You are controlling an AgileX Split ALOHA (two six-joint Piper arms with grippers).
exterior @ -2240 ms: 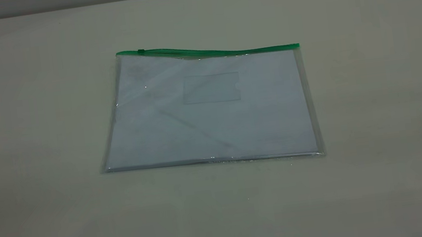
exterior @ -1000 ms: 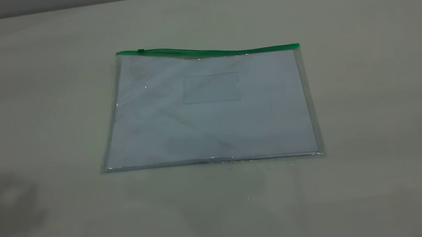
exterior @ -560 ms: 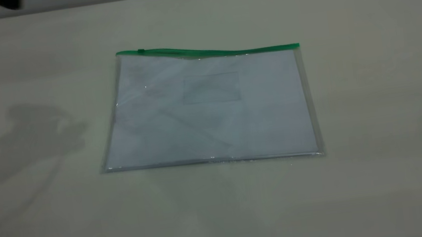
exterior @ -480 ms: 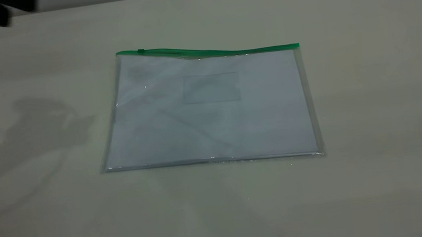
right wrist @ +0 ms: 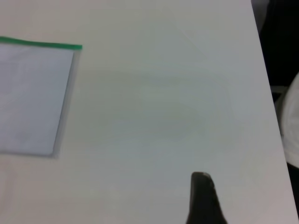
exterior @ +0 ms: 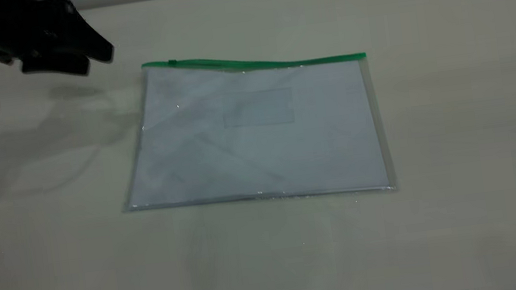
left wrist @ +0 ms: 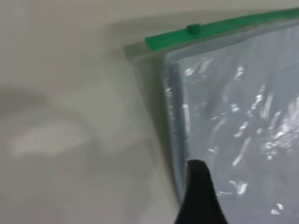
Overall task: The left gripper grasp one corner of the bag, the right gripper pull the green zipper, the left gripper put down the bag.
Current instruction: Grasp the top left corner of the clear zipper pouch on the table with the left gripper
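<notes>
Pale worktop (exterior: 459, 140), bag (exterior: 257, 135) lying flat mid-surface, green zipper (exterior: 253, 63) along its far edge. Left tool (exterior: 97, 59) hovers just beside the corner (exterior: 145, 68), jaws wide open, nothing held. Left wrist: corner untouched. Right wrist: right tool (right wrist: 203, 196) well apart, spread unclear. All steps remain.

The exterior camera is looking steeply down at the table (exterior: 459, 140). Both wrist cameras are facing down too, sharing the bag (exterior: 257, 135) with it.
</notes>
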